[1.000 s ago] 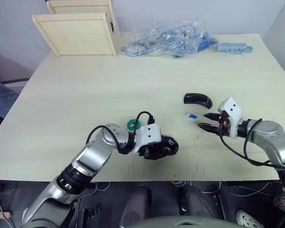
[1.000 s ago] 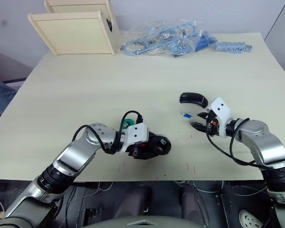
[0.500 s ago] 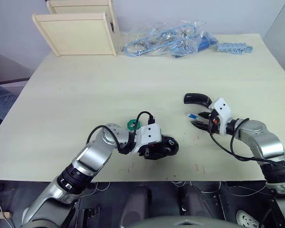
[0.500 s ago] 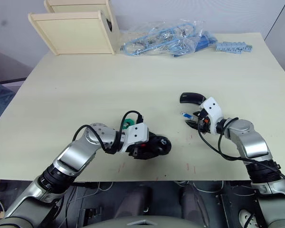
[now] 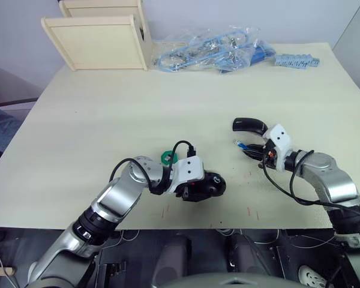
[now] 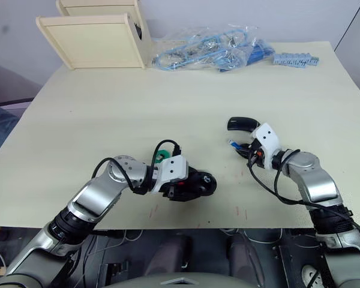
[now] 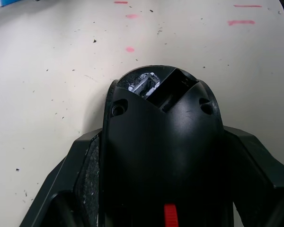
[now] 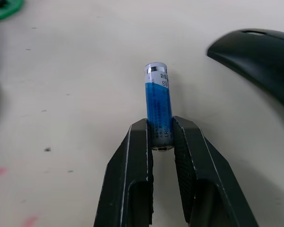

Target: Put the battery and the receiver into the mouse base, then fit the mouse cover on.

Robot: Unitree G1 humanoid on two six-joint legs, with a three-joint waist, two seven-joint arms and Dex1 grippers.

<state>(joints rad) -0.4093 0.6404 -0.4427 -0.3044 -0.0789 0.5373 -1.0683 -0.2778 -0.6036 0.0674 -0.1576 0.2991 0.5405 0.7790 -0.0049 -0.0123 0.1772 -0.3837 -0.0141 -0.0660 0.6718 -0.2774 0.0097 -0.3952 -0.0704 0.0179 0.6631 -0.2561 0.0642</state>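
Pinching the battery [image 8: 158, 111] by one end, right claw [image 8: 161, 142] sits beside the mouse cover [image 5: 249, 125]. Left claw [image 7: 163, 189] clamps the mouse base [image 7: 163, 142] on the table [image 5: 168, 102].

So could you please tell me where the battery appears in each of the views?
Left eye view: battery at the right tool, just below the mouse cover.
Right eye view: same spot.
Left wrist view: top left corner, partly cut off.
Right wrist view: centre, its near end between the fingers.
Shared landmark: the mouse cover.
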